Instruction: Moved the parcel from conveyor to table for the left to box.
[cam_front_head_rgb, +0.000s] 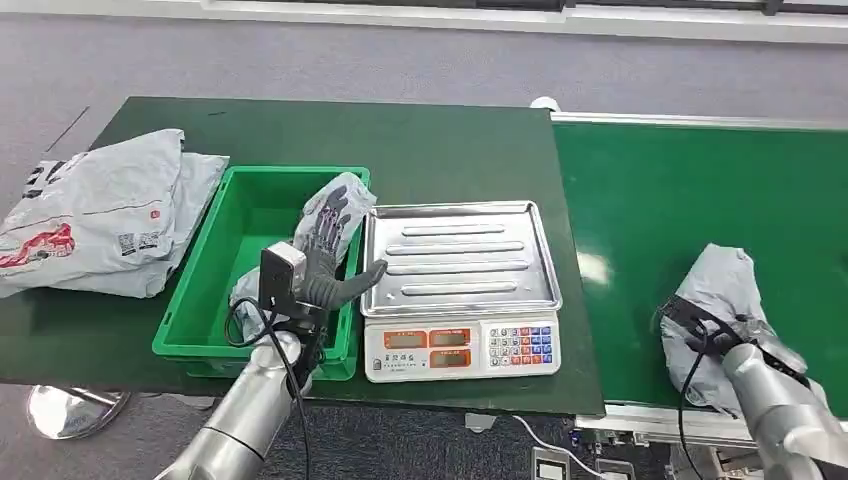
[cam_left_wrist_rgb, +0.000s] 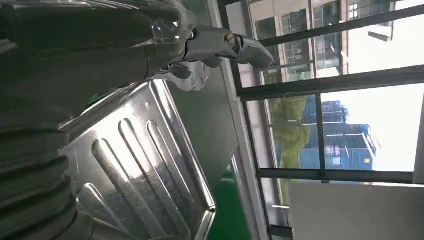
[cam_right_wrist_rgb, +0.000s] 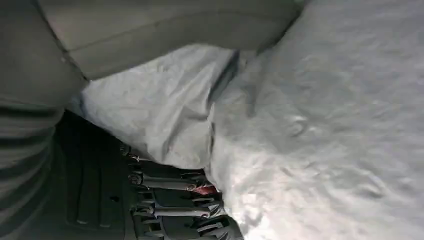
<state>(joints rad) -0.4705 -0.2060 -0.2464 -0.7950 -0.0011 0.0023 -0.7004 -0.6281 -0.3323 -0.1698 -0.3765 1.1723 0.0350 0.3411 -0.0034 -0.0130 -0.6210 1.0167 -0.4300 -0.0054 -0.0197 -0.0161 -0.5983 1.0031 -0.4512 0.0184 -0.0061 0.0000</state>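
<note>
from the head view we judge two steps overlap: our left hand (cam_front_head_rgb: 325, 262) is open beside a grey parcel (cam_front_head_rgb: 335, 205) in the green box (cam_front_head_rgb: 200, 300), and our right hand (cam_front_head_rgb: 715, 335) rests on another parcel (cam_front_head_rgb: 715, 290) lying on the conveyor (cam_front_head_rgb: 680, 190). next we need a firm grasp and a lift to the tabletop (cam_front_head_rgb: 420, 140). in the left wrist view the scale tray (cam_left_wrist_rgb: 145, 170) lies beside the hand. in the right wrist view dark fingers (cam_right_wrist_rgb: 170, 195) press against that parcel's wrinkled bag; we cannot tell whether they close round it.
</note>
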